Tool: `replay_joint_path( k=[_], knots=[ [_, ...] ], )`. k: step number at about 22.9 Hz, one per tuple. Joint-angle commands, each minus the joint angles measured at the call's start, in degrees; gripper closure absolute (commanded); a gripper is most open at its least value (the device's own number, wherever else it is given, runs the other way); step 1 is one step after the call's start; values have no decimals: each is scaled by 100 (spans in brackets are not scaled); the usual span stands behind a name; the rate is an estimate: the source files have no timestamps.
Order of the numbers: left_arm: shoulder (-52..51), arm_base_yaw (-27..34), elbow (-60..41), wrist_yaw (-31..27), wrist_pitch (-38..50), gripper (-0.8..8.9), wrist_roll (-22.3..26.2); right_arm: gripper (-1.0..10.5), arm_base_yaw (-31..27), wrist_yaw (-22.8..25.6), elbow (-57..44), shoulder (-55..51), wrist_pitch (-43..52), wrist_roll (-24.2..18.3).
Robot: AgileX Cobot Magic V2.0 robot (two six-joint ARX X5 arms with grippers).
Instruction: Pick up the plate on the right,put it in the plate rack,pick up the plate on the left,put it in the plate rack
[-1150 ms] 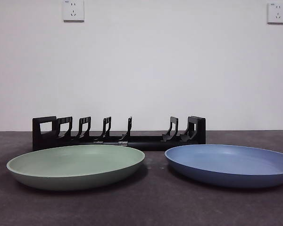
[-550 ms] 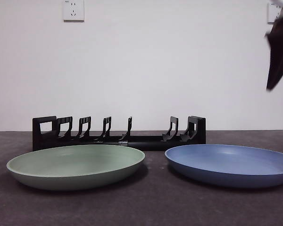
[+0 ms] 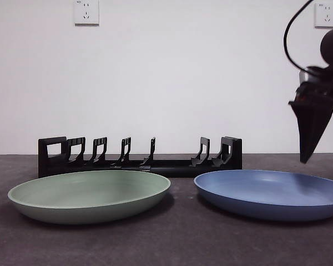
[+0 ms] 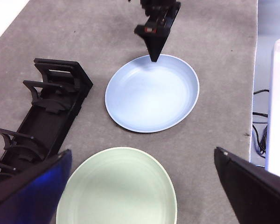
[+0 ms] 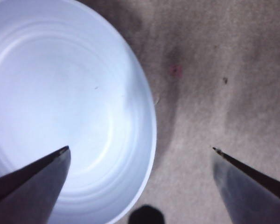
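Observation:
On the right lies a blue plate (image 3: 272,191), on the left a green plate (image 3: 89,195). Behind them stands the black plate rack (image 3: 139,158), with nothing in its slots. My right gripper (image 3: 306,149) hangs point down just above the blue plate's right rim. In the right wrist view it (image 5: 140,149) is open, one jaw over the blue plate (image 5: 60,107) and one over the bare table. My left gripper (image 4: 142,150) is open and high above the green plate (image 4: 116,186), holding nothing. That view also shows the blue plate (image 4: 151,93), the rack (image 4: 37,116) and the right gripper (image 4: 155,56).
Grey mat (image 4: 214,56) covers the table. Past its edge lie a white surface (image 4: 277,102) and cables (image 4: 260,116). Two wall sockets (image 3: 86,12) sit high on the white wall behind.
The right arm has come down from the top right corner to just above the blue plate's rim. Plates and rack have not moved.

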Motion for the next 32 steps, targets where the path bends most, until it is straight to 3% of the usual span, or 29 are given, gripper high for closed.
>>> replay_joint_path(
  k=[1, 6, 12, 16, 20, 27, 32],
  knots=[
    [2, -24, 0, -11, 42, 198, 70, 478, 7, 39, 4, 199, 101, 17],
    [2, -24, 0, -13, 46, 198, 68, 576, 7, 37, 2, 422, 229, 15],
    [2, -24, 0, -13, 50, 198, 68, 587, 7, 37, 2, 629, 273, 15],
    [2, -24, 0, -13, 50, 198, 68, 818, 9, 33, 2, 660, 328, 17],
    [2, -24, 0, -13, 48, 198, 68, 958, 7, -50, 2, 660, 372, 0],
    [2, -37, 0, -13, 7, 198, 109, 958, 0, -258, 81, 603, 271, 4],
    [2, -125, 0, -15, -17, 197, 538, 958, 0, -608, 728, -13, -417, -92]
  ],
)
